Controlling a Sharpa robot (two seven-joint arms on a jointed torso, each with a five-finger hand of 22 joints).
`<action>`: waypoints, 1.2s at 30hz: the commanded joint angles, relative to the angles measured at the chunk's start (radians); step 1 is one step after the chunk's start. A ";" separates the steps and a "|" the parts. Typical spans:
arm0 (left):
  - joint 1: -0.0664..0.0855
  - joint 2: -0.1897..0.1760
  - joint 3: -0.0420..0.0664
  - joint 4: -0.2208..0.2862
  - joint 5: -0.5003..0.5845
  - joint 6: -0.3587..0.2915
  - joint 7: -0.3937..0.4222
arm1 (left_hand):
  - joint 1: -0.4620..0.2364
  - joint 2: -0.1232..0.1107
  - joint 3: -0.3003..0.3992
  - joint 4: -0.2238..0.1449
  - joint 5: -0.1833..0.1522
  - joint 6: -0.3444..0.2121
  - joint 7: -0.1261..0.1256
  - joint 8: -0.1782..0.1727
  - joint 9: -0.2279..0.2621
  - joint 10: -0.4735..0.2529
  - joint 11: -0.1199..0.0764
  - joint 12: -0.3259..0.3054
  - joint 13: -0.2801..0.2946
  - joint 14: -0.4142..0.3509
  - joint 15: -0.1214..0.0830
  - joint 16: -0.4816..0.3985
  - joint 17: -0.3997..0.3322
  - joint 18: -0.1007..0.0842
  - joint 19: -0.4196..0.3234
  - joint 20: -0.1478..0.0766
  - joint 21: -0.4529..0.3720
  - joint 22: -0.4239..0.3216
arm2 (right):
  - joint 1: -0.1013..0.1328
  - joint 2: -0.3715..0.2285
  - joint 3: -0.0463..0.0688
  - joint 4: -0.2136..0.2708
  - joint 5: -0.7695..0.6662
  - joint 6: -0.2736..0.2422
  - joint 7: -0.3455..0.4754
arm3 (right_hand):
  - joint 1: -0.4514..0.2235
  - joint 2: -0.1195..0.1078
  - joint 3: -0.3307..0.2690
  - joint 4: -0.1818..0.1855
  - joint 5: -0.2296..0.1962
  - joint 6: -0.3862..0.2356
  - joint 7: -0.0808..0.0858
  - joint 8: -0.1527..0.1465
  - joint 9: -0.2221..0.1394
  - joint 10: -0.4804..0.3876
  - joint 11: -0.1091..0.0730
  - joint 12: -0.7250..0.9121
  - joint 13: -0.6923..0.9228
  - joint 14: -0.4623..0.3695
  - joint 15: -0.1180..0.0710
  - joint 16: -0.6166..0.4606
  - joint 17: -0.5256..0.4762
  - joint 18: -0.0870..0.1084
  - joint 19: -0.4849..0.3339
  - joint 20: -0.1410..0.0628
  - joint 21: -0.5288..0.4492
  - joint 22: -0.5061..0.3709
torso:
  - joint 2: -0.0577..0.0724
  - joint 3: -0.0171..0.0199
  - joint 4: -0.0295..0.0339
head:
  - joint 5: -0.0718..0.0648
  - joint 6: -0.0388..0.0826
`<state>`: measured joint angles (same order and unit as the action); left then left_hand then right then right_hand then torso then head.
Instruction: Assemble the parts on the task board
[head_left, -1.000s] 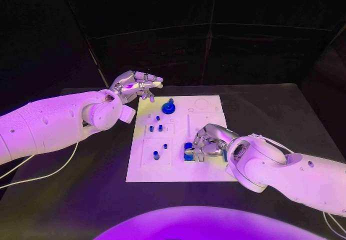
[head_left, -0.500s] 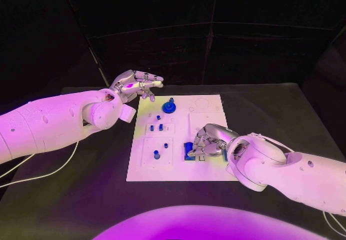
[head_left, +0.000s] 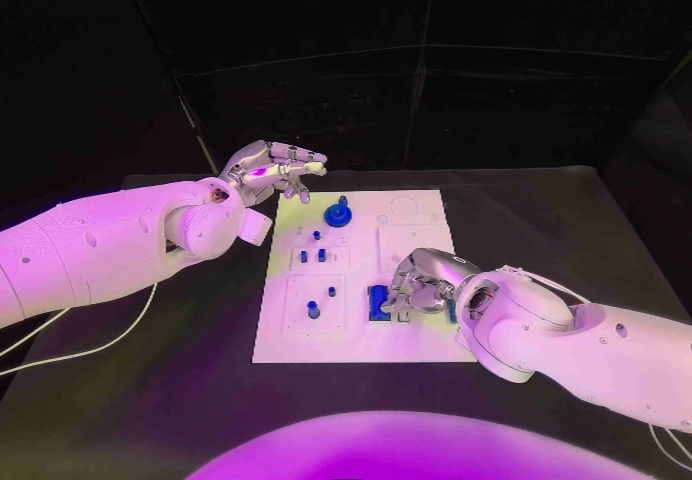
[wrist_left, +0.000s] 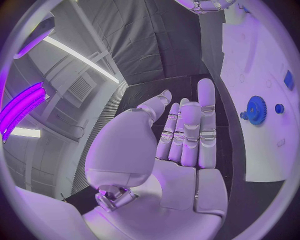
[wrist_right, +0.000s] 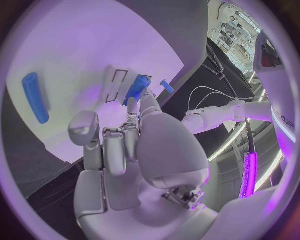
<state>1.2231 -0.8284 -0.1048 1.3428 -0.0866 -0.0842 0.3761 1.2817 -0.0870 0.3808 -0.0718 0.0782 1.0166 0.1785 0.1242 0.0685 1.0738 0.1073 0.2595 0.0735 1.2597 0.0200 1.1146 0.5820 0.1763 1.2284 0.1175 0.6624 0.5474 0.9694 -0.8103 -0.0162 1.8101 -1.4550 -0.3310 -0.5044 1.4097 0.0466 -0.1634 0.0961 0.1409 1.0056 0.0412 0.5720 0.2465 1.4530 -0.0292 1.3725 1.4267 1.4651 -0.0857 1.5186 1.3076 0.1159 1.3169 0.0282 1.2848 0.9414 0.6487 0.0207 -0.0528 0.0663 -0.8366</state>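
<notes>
Black tabletop (head_left: 188, 400) carries the white task board (head_left: 418, 215). Right robot hand (head_left: 418, 285) touches a blue part (head_left: 378, 302) at the board's near right section. Left robot hand (head_left: 274, 168) hovers empty, fingers apart, beyond the board's far left corner.

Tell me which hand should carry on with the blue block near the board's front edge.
The right hand. Its fingers already rest at the blue block on the task board, and the right wrist view shows a fingertip against it. The left hand hovers off the board's far corner, open and holding nothing.
</notes>
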 joint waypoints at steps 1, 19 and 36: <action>0.001 0.000 0.000 0.001 0.003 0.011 0.004 | -0.004 0.010 -0.005 0.000 -0.002 -0.003 0.000 0.006 -0.001 -0.005 -0.001 0.006 0.001 -0.008 -0.001 -0.005 -0.001 0.006 -0.006 -0.001 -0.007 -0.001 | 0.001 0.000 0.000 0.001 -0.007 0.012 0.003 | 0.002 -0.005 -0.003 -0.002 -0.009 0.004 0.000 -0.003 -0.002 0.004 -0.003 -0.003 -0.063 0.085 -0.007 0.005 0.161 -0.007 0.001 -0.008 0.006 0.002 | 0.000 0.0000 0.0001 | 0.002 0.000; 0.001 -0.002 0.000 0.002 0.003 0.009 0.007 | -0.004 0.010 -0.005 0.000 -0.002 -0.003 0.000 0.006 -0.001 -0.005 -0.001 0.006 0.001 -0.008 -0.001 -0.005 -0.001 0.006 -0.006 -0.001 -0.007 -0.001 | 0.001 -0.019 0.000 0.011 0.017 -0.065 0.044 | -0.025 -0.003 -0.009 0.008 0.004 -0.007 0.006 -0.013 -0.007 0.001 0.002 -0.009 -0.068 0.084 -0.004 0.003 0.156 -0.006 -0.001 -0.006 0.004 -0.002 | -0.001 0.0004 -0.0004 | 0.000 0.003; 0.001 -0.004 0.000 0.003 0.003 0.005 0.010 | -0.004 0.010 -0.005 0.000 -0.002 -0.003 0.000 0.006 -0.001 -0.005 -0.001 0.006 0.001 -0.008 -0.001 -0.005 -0.001 0.006 -0.006 -0.001 -0.007 -0.001 | 0.006 -0.204 0.002 0.052 0.067 -0.059 0.059 | -0.074 -0.001 -0.026 0.037 0.036 -0.073 0.053 -0.125 -0.054 -0.029 0.042 -0.059 -0.108 0.082 0.029 -0.003 0.147 -0.004 -0.011 0.023 -0.006 -0.017 | -0.001 -0.0006 -0.0021 | -0.006 0.011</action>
<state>1.2231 -0.8325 -0.1050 1.3440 -0.0866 -0.0847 0.3768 1.2817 -0.0870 0.3809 -0.0718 0.0782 1.0166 0.1784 0.1243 0.0686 1.0738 0.1073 0.2595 0.0735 1.2597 0.0200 1.1146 0.5821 0.1763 1.2284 0.1174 0.6624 0.5475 0.9733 -1.0122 -0.0152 1.8585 -1.4027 -0.3973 -0.4539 1.3444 0.0425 -0.1894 0.1284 0.1722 0.9372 0.0931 0.4510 0.1946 1.4256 0.0058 1.3200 1.4158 1.4685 -0.0640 1.5186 1.3075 0.1162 1.3080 0.0446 1.2848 0.9249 0.6478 0.0200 -0.0541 0.0616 -0.8268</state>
